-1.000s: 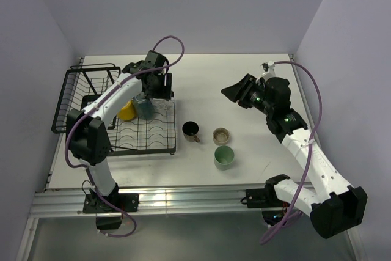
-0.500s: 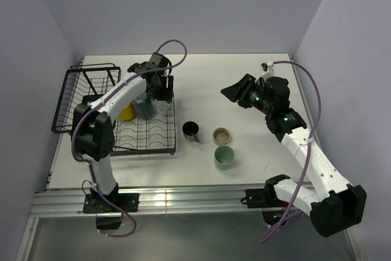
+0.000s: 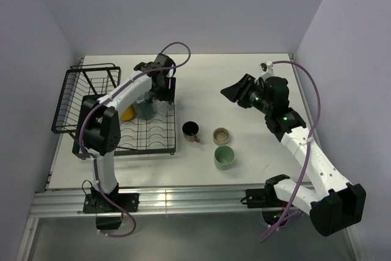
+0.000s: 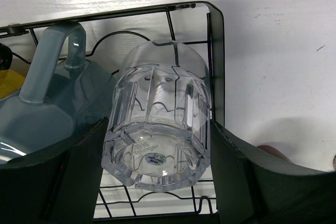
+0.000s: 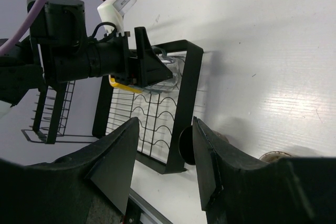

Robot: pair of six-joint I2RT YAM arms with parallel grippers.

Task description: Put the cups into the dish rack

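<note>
The black wire dish rack (image 3: 173,128) lies at the left of the table. A yellow mug (image 3: 126,112) and a grey mug (image 3: 145,107) sit in it. My left gripper (image 3: 162,90) is over the rack's far right corner, shut on the clear glass (image 4: 157,114). The glass points mouth-down toward the wires, beside the grey mug (image 4: 47,108). On the table stand the black mug (image 3: 191,129), the beige-brown cup (image 3: 221,135) and the pale green tumbler (image 3: 224,157). My right gripper (image 3: 235,93) hovers open and empty above the table, apart from them.
The rack's raised basket section (image 3: 85,90) stands at the far left. Its frame (image 4: 215,66) runs just right of the glass. In the right wrist view the black mug (image 5: 185,145) sits next to the rack's near corner (image 5: 176,166). Purple cables arc over both arms.
My left arm has swung its elbow and wrist a little to the right, with the glass still at the rack's far right corner. The right arm has not moved.
</note>
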